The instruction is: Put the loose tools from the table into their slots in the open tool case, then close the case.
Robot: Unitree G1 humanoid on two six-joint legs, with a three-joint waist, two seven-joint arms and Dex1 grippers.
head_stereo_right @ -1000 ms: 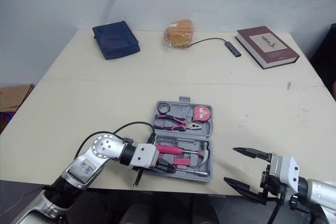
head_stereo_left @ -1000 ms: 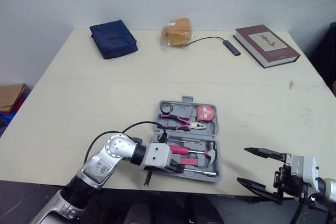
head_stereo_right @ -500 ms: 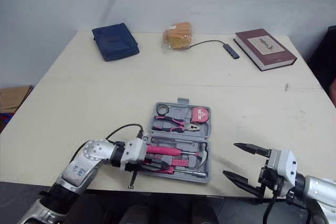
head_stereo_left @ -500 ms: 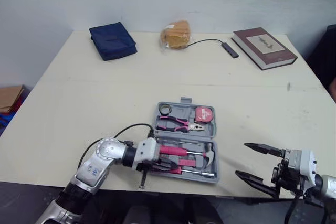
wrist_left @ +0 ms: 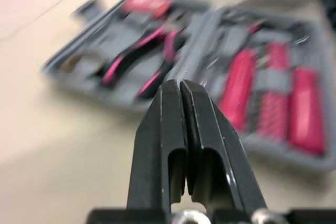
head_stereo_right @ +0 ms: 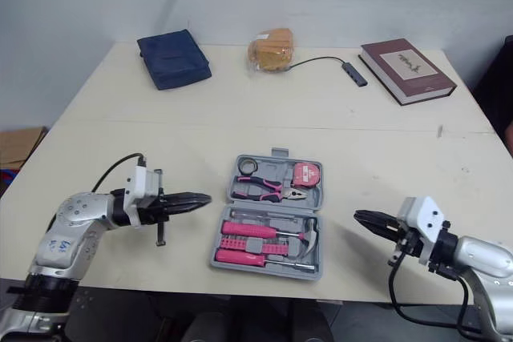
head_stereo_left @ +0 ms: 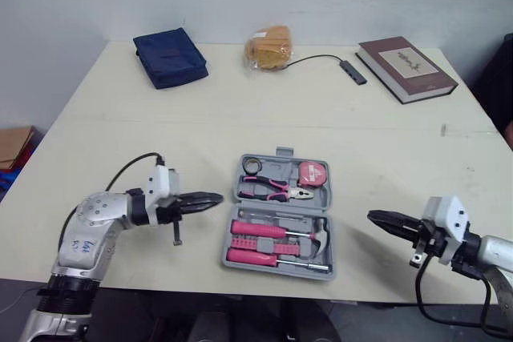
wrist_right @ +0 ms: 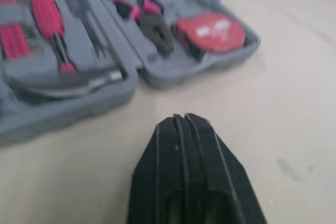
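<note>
The grey tool case (head_stereo_left: 282, 215) lies open near the table's front edge. Its far half holds pink pliers (head_stereo_left: 277, 189), a red tape measure (head_stereo_left: 313, 172) and a metal ring. Its near half holds pink-handled screwdrivers (head_stereo_left: 258, 230) and a hammer (head_stereo_left: 319, 234). My left gripper (head_stereo_left: 213, 198) is shut and empty, just left of the case and pointing at it. My right gripper (head_stereo_left: 380, 218) is shut and empty, right of the case, low over the table. The wrist views show the shut fingers (wrist_left: 181, 124) and shut fingertips (wrist_right: 182, 129) aimed at the case.
At the table's far side lie a dark blue pouch (head_stereo_left: 170, 57), a bagged bread roll (head_stereo_left: 269, 48), a USB hub on a cable (head_stereo_left: 353, 70) and a brown book (head_stereo_left: 406, 67). Cardboard (head_stereo_left: 14, 147) sits on the floor at left.
My left gripper has pulled back leftward out of the case's near half. My right gripper went from wide open to shut and rose slightly.
</note>
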